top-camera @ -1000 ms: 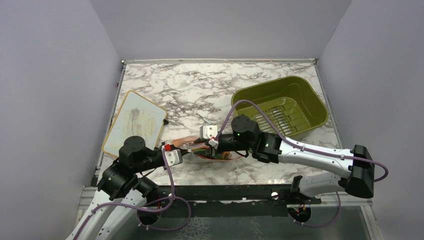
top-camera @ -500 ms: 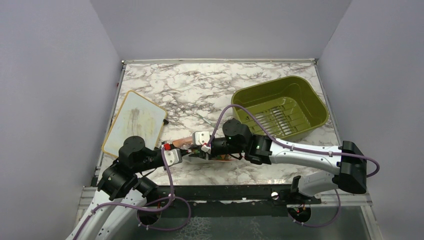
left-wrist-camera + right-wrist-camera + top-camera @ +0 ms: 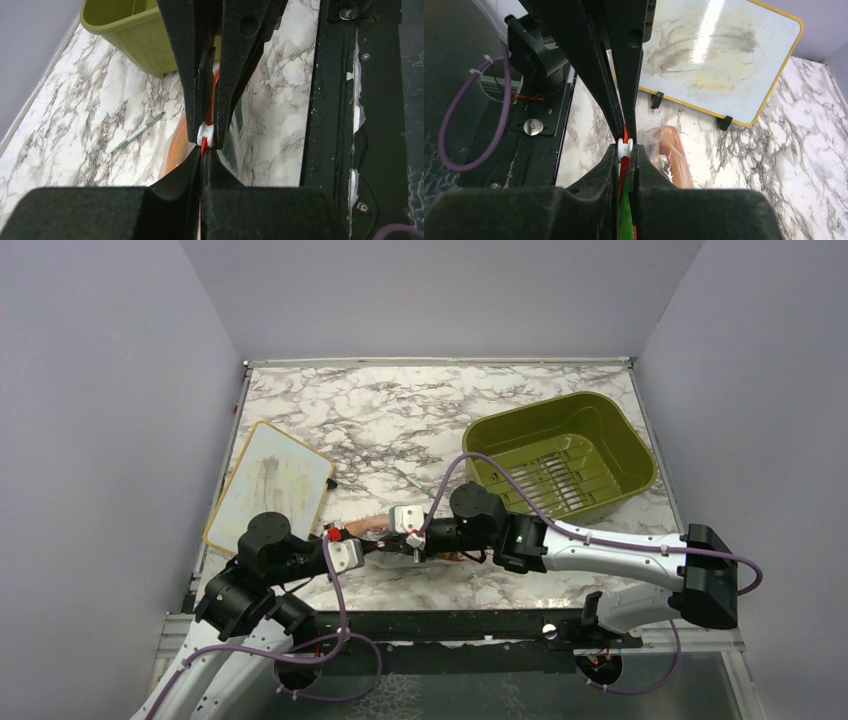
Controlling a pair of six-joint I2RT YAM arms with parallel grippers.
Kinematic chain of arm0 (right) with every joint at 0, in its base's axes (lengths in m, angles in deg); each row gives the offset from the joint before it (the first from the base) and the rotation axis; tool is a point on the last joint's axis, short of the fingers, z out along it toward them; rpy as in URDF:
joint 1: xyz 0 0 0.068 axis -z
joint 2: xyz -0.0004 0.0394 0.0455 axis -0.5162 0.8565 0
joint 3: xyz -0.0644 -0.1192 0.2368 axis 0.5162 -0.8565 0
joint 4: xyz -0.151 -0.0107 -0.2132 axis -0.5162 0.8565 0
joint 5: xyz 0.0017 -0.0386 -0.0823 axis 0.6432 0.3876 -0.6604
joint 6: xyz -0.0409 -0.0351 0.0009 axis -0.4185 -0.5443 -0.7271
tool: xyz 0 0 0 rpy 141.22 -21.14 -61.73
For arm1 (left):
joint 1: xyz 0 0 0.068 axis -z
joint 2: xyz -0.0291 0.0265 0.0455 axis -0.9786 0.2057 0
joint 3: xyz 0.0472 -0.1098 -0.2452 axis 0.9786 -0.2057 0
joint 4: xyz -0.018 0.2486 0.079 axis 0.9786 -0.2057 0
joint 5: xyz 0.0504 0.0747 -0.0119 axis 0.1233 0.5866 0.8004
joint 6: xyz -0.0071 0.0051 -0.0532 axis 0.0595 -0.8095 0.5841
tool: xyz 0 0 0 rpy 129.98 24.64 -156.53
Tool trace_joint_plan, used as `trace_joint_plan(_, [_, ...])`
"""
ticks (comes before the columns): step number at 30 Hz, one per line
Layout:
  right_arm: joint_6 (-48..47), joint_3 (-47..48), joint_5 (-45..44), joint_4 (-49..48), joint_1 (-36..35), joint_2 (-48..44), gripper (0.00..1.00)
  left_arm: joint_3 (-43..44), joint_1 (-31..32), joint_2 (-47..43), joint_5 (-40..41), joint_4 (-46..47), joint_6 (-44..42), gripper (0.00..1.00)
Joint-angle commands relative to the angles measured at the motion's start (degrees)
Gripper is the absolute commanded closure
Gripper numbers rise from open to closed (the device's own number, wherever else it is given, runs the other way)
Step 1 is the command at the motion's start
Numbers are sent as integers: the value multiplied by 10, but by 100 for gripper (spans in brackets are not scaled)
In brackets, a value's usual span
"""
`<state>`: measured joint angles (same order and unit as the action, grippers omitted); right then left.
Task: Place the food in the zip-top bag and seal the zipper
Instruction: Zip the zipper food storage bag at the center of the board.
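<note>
The clear zip-top bag (image 3: 366, 529) lies at the near edge of the marble table, between my two grippers. An orange slice (image 3: 670, 150) shows through its plastic, and a green bit (image 3: 624, 215) shows between my right fingers. The rest of the food is hidden. My left gripper (image 3: 204, 153) is shut on the red-orange zipper (image 3: 203, 145) at the bag's left end. My right gripper (image 3: 625, 148) is shut on the zipper's white slider (image 3: 624, 145). The tips of both grippers nearly touch. From above, the left gripper (image 3: 376, 547) and right gripper (image 3: 407, 544) meet over the bag.
An olive-green tub (image 3: 560, 454) stands at the back right. A tan-rimmed white board (image 3: 268, 484) lies at the left. A green pen (image 3: 138, 132) lies on the marble table (image 3: 380, 420) behind the bag. The black frame edge (image 3: 450, 625) runs just in front.
My right gripper has moved slightly and closed on the zipper, close to the left gripper's tips. The left arm has stayed in place.
</note>
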<state>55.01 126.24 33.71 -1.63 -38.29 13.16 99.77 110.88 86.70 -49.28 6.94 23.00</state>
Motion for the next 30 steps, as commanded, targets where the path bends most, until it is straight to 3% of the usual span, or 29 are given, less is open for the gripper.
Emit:
trace_joint_plan(1, [-9,-24,-19,-17,-9,-30,99,13,0,-9,-27,37,-5,100])
trace_joint_plan(24, [10,-100,-110,93,-9,-158,99,40,1,7,-15,37,-22,100])
trace_joint_plan(30, [16,-97,-100,89,-9,-167,99,33,0,12,-30,49,-20,100])
